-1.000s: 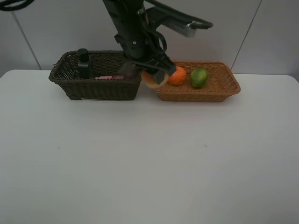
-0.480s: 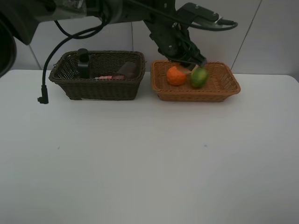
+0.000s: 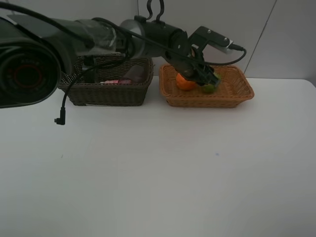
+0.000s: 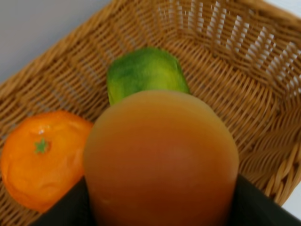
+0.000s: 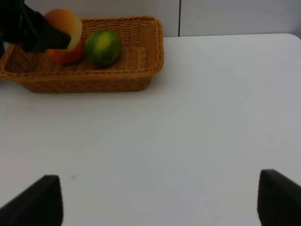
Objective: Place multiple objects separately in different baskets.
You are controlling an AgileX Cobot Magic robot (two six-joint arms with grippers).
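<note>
Overhead, my left gripper [image 3: 203, 78] reaches across into the light tan basket [image 3: 237, 94], low over the orange [image 3: 184, 83] and the green fruit [image 3: 209, 88]; the dark brown basket [image 3: 106, 94] stands just beside it on the white table [image 3: 158, 168], with something pink [image 3: 111, 82] inside. Left wrist view: my jaws are clamped on the peach-like fruit [image 4: 162, 160], which fills the foreground above the orange [image 4: 40, 157] and green fruit [image 4: 143, 73] lying on the wicker floor. Right wrist view: my right gripper [image 5: 160, 200] stands wide apart, holding nothing, over bare table well away from the tan basket [image 5: 141, 77].
</note>
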